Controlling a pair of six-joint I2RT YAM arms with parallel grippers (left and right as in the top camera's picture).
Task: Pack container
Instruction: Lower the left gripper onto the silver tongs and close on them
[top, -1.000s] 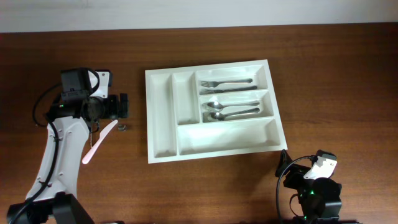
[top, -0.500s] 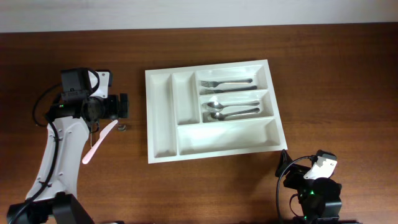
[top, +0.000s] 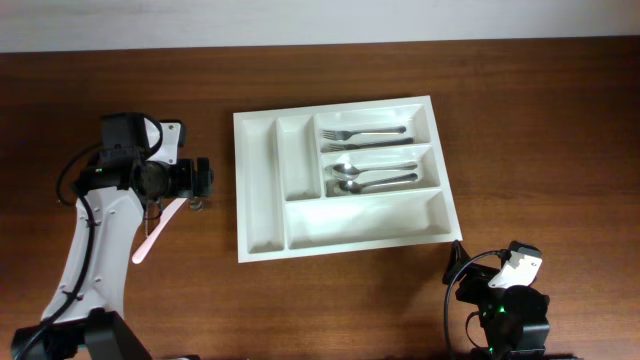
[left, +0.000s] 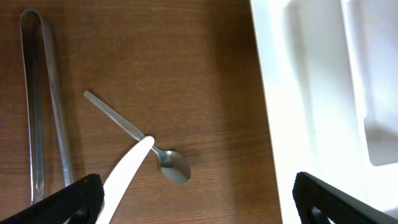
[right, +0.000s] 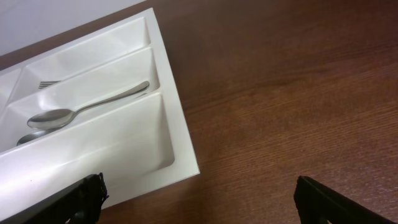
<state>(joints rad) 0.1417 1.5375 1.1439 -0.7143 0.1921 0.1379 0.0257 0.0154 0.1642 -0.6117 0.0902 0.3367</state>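
left tool (top: 203, 178) moved toward container (top: 262, 205), wide | right tool (top: 456, 264) wide | long axis left-right

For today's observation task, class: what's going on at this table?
A two-armed robot is packing cutlery into a tray. Forks and spoons already lie in two of its compartments. The left gripper, open, hovers over a small spoon, a plastic knife and tongs on the table left of the tray. The right gripper, also open, sits by the tray's near right corner, holding nothing.
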